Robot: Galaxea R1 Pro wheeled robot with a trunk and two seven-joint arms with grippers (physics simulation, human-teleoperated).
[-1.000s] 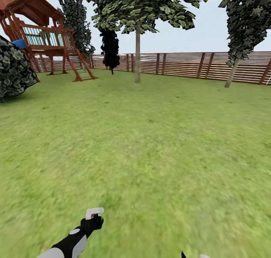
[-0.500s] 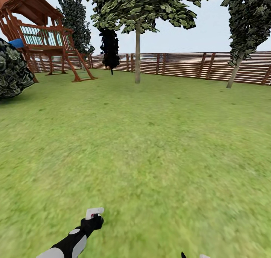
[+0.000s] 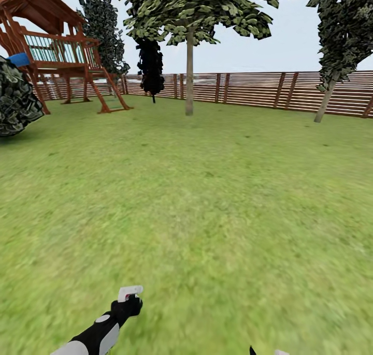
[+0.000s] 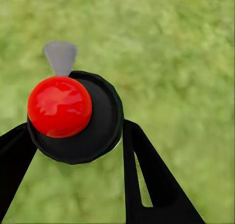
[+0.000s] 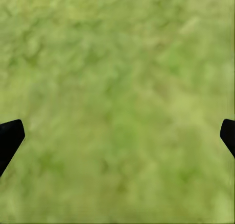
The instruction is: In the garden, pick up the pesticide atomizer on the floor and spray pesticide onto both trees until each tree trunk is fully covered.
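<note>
Green lawn [image 3: 207, 215] runs from the robot's feet to the brown slatted fence [image 3: 259, 90], and going from left to right the head view takes in a round bush [image 3: 15, 104], a red-brown wooden play tower [image 3: 57, 49], a black-leaved thin tree [image 3: 151, 65], then one of the trees [image 3: 189, 70] with a straight pale trunk, and further right a second one [image 3: 326, 99] leaning by the fence. Both trunks look bare of any whitish mist, so I judge the spraying not begun. The pickup part looks done: in the left wrist view the left gripper [image 4: 73, 150] has its black fingers closed around the pesticide atomizer [image 4: 78, 118], a black round body topped by a red ball with a grey nozzle. In the head view the left arm [image 3: 98, 331] reaches low and forward over the grass, well apart from both trees. The right gripper [image 5: 117, 136] hangs over plain grass with its fingertips spread wide and nothing between them. What is left is the drive up to each trunk and covering both.
</note>
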